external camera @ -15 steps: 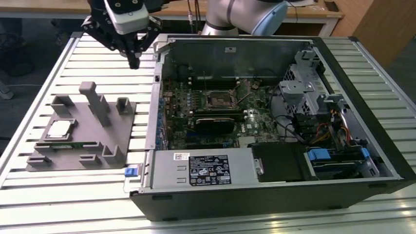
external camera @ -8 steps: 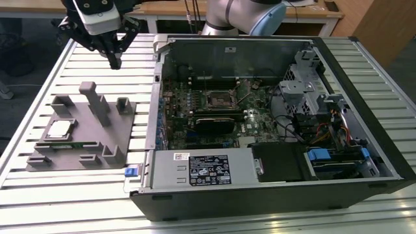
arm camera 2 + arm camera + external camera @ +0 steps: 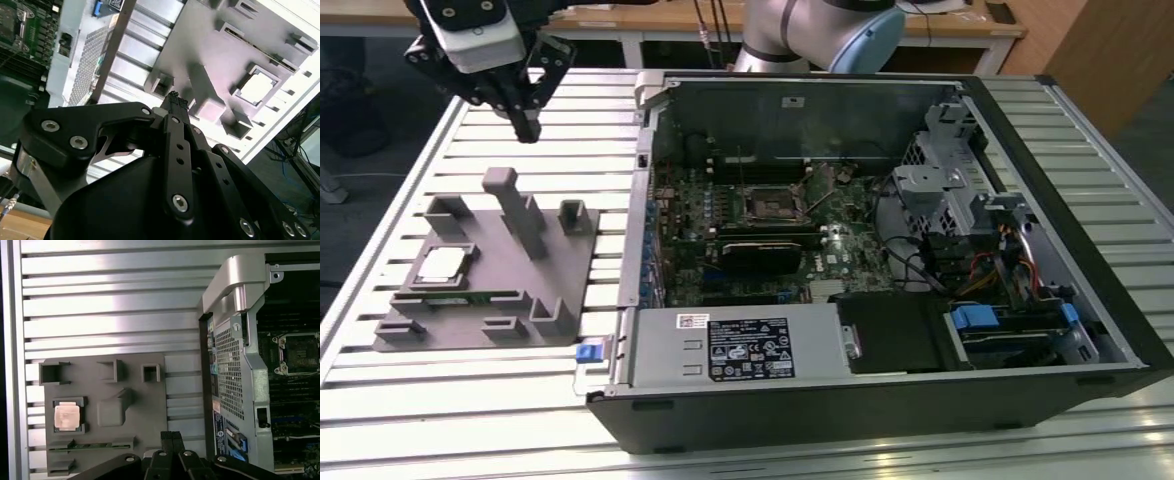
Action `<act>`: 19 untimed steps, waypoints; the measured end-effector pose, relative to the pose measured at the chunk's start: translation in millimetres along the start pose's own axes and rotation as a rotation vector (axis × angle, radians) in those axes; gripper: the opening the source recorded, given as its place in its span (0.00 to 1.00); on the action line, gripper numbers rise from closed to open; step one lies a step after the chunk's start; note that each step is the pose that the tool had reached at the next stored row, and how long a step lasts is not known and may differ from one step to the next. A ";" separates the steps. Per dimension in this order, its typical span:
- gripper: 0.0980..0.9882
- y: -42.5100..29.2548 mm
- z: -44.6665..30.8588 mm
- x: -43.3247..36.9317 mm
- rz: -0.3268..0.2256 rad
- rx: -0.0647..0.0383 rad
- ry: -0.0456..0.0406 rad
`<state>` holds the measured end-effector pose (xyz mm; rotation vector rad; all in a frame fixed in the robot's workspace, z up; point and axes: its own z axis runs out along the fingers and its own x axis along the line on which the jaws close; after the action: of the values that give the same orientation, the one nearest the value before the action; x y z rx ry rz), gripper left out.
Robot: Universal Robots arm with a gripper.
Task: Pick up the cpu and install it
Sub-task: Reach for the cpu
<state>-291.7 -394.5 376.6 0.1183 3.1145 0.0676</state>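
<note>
The fingers [image 3: 524,118] are pressed together with nothing between them. In the exterior view the gripper [image 3: 526,136] hangs at the upper left of the frame over the slatted aluminium table [image 3: 587,130], well apart from the cpu [image 3: 442,264]. The cpu lies flat in a square pocket of the grey tray [image 3: 494,300] at the exterior view's left. The computer case [image 3: 854,410], its side off, fills the exterior view's right, and the black socket frame [image 3: 771,205] sits mid-frame.

In the second wrist view the joined fingertips [image 3: 173,102] point toward the tray [image 3: 210,45], where the cpu [image 3: 256,86] sits in its pocket.

In the first wrist view the cpu [image 3: 67,416] rests just beside the green memory strip [image 3: 92,445].

It looks light, thin and stiff with a slick metal top, and probably has a delicate underside. It is best gripped by two opposite edges and kept level.
</note>
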 end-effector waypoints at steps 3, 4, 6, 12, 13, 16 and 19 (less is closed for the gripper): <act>0.01 -0.4 0.4 9.8 0.000 0.000 0.0006; 0.01 -0.5 0.6 12.9 0.000 0.000 0.0008; 0.01 -0.9 0.8 19.0 0.000 0.000 0.0013; 0.01 -2.1 1.7 37.0 0.000 0.000 0.0031; 0.01 -2.3 1.9 40.0 0.000 0.000 0.0034; 0.01 -3.0 2.2 48.5 0.000 0.000 0.0045; 0.01 -3.6 2.5 57.5 0.000 0.000 0.0054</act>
<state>-349.2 -393.6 372.6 0.1185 3.1199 0.0674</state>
